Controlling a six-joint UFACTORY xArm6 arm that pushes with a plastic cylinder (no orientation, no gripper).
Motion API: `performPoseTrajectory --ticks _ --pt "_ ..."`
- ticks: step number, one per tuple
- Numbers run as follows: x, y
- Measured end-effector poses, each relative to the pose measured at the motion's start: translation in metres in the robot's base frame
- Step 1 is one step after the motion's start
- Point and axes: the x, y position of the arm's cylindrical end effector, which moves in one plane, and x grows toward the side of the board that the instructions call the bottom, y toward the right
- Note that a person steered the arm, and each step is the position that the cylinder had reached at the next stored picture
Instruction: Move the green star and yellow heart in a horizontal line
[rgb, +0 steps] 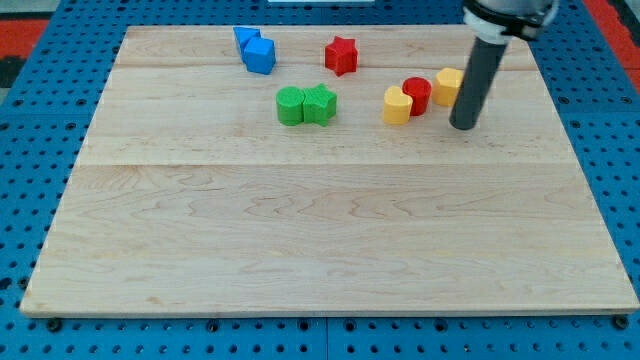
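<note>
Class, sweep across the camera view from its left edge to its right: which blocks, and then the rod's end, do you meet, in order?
Two blue blocks → green round block → green star → red star → yellow heart → red cylinder → yellow block → my tip.

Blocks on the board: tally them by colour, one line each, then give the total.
Blue: 2, the blue blocks
Red: 2, the red star and the red cylinder
Green: 2, the green cylinder and the green star
Yellow: 2, the yellow heart and the yellow block
Total: 8
</note>
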Motion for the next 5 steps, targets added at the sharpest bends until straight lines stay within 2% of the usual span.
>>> performPoseTrajectory --ticks 1,2,3,4,5 --pt "-0.029 -0.003" --pt "-0.037 -0.024" --pt "-0.016 -0.025" --pt "-0.019 -0.063" --pt "-0.042 -0.115"
